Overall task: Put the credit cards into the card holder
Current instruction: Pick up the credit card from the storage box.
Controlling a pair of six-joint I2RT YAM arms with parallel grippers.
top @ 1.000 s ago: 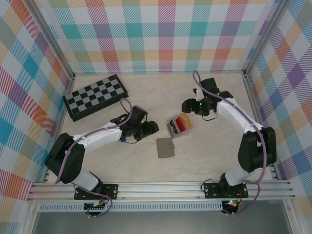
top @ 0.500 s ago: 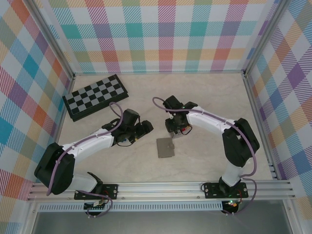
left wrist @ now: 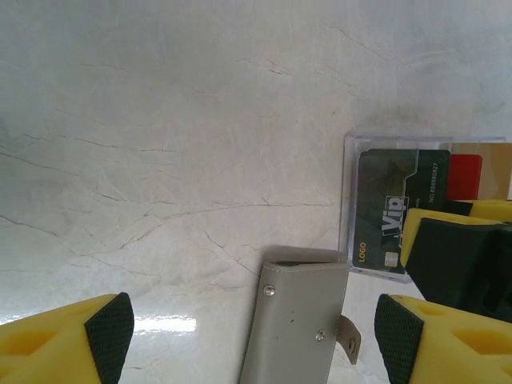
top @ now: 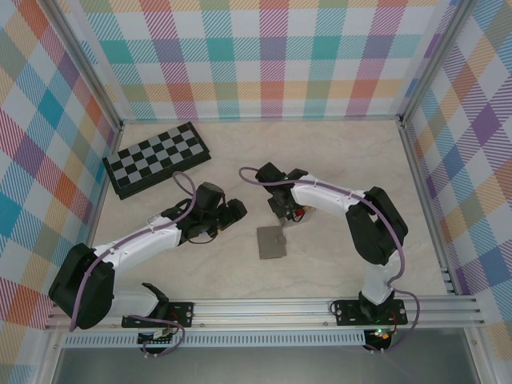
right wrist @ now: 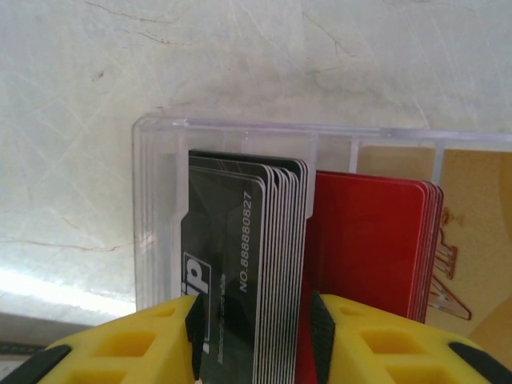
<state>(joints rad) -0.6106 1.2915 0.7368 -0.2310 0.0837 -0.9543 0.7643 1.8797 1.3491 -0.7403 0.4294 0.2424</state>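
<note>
The table (top: 352, 160) carries everything. A chequered board (top: 156, 158) lies at its far left, well apart from the work and, as I judge it, no part of this job.

Both arms reach in toward the middle, so that each gripper works on its own thing.

The left gripper (left wrist: 254, 336) hangs to the left of the holder (left wrist: 296, 328) with its jaws spread wide and nothing between them. It is probably placed there to steady or open the holder when a card comes.

The holder lies flat and shut on the table, snap side up, just beside the near corner of a clear tray (right wrist: 160, 200). That keeps the carry from tray to holder short.

The cards (right wrist: 240, 264) stand in the tray in sorted stacks: black at one end, then red (right wrist: 368, 240), then a yellow-orange one at the edge of the right wrist view. None is in the holder yet.

The right gripper (right wrist: 254, 336) has come down over the black stack, its pads not yet against the long edges. The jaws appear to be closing toward the stack. Gripping by the edges suits thin cards that stand too tightly packed to be picked up by the face. Whether it will take one card or several I cannot tell.
</note>
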